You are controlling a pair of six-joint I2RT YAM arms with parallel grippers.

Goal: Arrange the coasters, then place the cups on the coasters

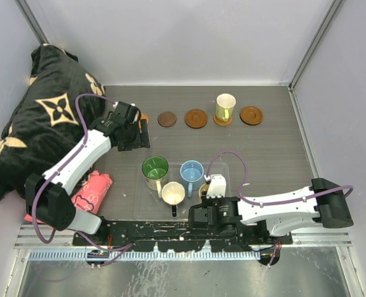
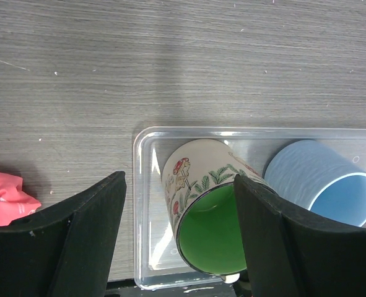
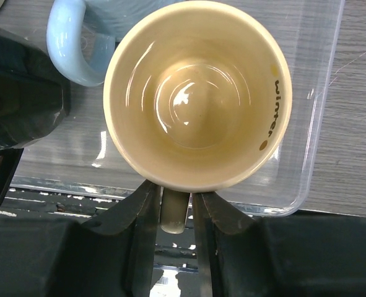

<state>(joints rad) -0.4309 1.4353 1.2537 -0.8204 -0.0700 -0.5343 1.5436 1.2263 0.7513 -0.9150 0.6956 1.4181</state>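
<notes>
A black patterned blanket (image 1: 40, 117) is bunched against the left wall, and a pink object (image 1: 93, 190) lies nearer the arms on the tabletop (image 1: 275, 154). The left end effector (image 2: 179, 184) hangs open and empty over the far-left part of the tabletop. A sliver of an orange-brown coaster (image 1: 145, 116) shows just beside it. In its wrist view the green-inside cup (image 2: 210, 229) appears between the spread fingers (image 2: 90, 229), below and apart from them, inside the clear tray (image 2: 147, 204).

Further right, the far row holds a dark brown coaster (image 1: 166, 119) and a mid-brown coaster (image 1: 196, 118), both bare. Next a pale cup (image 1: 225, 105) stands on a covered coaster (image 1: 223, 121), and the last coaster (image 1: 251, 115) is bare.

In the tray, the light blue cup (image 1: 192, 172) sits just right of the green-inside cup, and the cream-white cup (image 1: 173, 193) is towards the near edge. The yellow-tan cup (image 3: 198, 93) stands upright at the tray's near right corner, directly in front of the right end effector (image 3: 173, 199). That end effector is closed on the cup's handle (image 3: 172, 218), one finger pressed against each side
</notes>
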